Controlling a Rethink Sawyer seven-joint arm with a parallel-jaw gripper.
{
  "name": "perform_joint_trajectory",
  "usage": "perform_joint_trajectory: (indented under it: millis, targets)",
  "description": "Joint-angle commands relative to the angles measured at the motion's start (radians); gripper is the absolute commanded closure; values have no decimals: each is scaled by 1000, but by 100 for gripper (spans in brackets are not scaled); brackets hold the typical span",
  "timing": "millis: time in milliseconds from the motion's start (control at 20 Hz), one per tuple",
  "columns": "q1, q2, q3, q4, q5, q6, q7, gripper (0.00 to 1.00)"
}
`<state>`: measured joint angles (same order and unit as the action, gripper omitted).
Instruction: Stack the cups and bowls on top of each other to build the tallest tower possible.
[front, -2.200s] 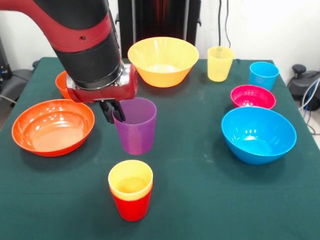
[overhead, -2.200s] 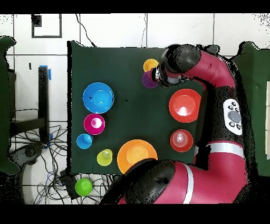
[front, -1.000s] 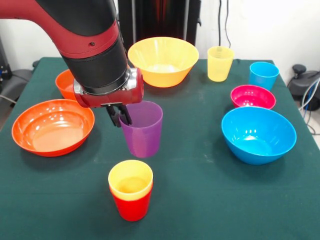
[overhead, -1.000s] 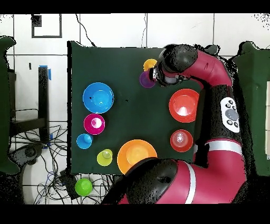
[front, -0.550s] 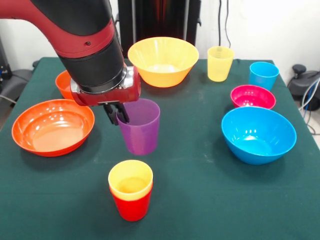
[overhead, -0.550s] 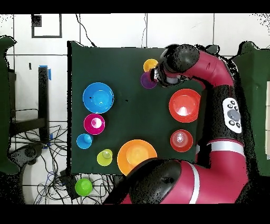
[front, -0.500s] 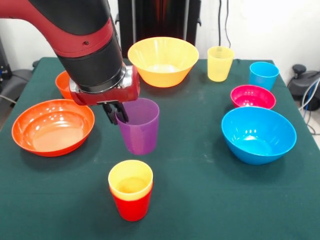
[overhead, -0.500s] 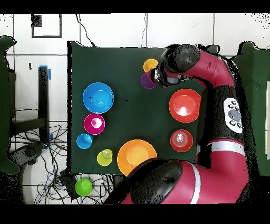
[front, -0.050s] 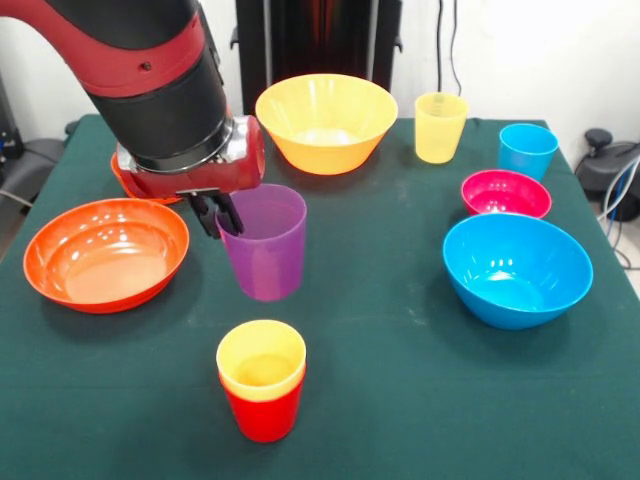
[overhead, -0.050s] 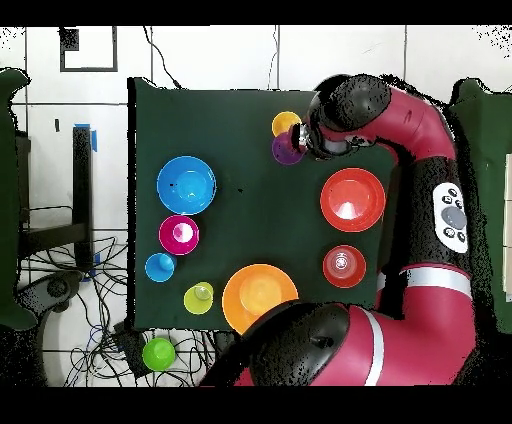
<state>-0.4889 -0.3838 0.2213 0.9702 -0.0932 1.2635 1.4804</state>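
My gripper (front, -0.050s: 221, 220) is shut on the left rim of the purple cup (front, -0.050s: 265, 248), one finger inside and one outside. The cup hangs slightly tilted behind a red cup (front, -0.050s: 262, 412) that has a yellow-orange cup (front, -0.050s: 261, 362) nested in it. From overhead, the purple cup (overhead, -0.050s: 286, 151) sits right beside that stack (overhead, -0.050s: 286, 124), with the wrist covering the gripper. Elsewhere on the cloth are a pale yellow cup (front, -0.050s: 440, 126), a blue cup (front, -0.050s: 527, 150), a large yellow-orange bowl (front, -0.050s: 326, 120), a large blue bowl (front, -0.050s: 516, 268), a magenta bowl (front, -0.050s: 505, 192) and a wide orange bowl (front, -0.050s: 105, 252).
A small orange bowl (overhead, -0.050s: 343, 266) stands behind the wide orange bowl (overhead, -0.050s: 352, 199); in the front view the arm hides most of it. The arm (front, -0.050s: 160, 90) reaches over the table's left half. A green object (overhead, -0.050s: 158, 353) lies off the table among cables.
The gripper has carried the purple cup a little to the left and slightly up in the front view. Nothing else on the table has moved.
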Motion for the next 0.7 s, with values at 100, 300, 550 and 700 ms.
perform_joint_trajectory:
  millis: [100,300,550,700]
  targets:
    - [5,-24,112,-51,-69,87,-273,100]
    - [8,-20,114,-74,-71,102,-275,100]
    - [7,-6,118,-90,-82,81,-292,100]
    - [7,5,116,-95,-87,56,-287,100]
